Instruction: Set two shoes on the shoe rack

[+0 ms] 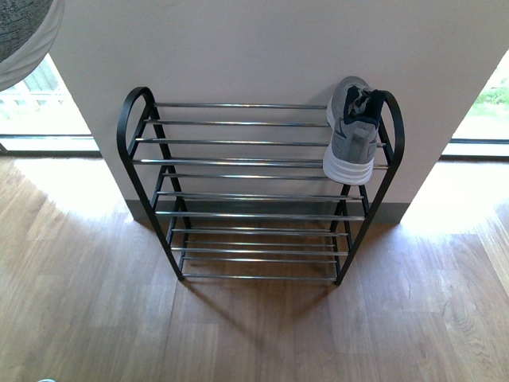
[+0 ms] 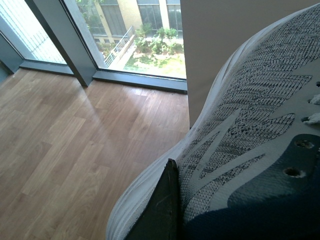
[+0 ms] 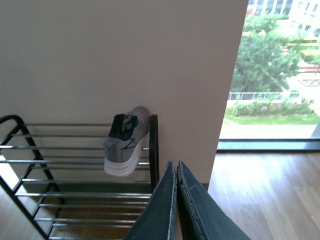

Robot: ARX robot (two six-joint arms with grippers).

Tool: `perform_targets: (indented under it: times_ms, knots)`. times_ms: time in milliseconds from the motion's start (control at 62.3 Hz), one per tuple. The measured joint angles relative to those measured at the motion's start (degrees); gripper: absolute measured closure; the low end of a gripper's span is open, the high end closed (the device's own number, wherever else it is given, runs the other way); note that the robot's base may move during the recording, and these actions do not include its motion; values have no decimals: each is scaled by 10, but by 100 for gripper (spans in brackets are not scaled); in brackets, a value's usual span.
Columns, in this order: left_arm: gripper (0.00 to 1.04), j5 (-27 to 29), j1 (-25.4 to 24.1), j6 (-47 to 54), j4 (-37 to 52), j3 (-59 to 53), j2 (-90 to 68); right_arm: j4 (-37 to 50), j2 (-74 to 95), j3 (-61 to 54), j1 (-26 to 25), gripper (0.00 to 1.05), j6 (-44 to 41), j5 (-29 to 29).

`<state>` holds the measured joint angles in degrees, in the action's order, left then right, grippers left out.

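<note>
On the top tier of the shoe rack (image 1: 238, 162), at its right end, one grey sneaker (image 1: 351, 135) rests. Our left tool (image 2: 180, 215) grips the second sneaker (image 2: 250, 125), high to the rack's left. Our right tool (image 3: 176, 172) is closed and empty. Light, soft knit: we judge the collar by the opening holds best.

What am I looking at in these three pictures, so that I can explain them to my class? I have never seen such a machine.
This is a robot with two arms, each ending in a two-fingered gripper. The front picture comes from a camera on its body: a shoe rack stands against a wall, with one grey sneaker at the right end of the top tier. The other two pictures come from cameras on the wrists. The left gripper clamps a second grey sneaker, which fills much of its picture. The right gripper is shut and empty, facing the rack.
</note>
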<state>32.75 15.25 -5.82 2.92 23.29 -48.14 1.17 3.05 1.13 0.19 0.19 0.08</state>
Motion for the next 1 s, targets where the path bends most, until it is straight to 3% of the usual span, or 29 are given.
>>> perform_targets:
  times_ms: [482,706,819,995]
  knots:
    - [103,0,0,0,0,0,0,-11,-27,0,0,102,0,-1]
    - [103,0,0,0,0,0,0,-11,-27,0,0,67,0,-1]
    - [103,-2,-6,-67,-45,25,-37,-11,-27,0,0,49,0,-1]
    - [103,-89,-41,-149,30,104,-201,-11,-27,0,0,21,0,-1]
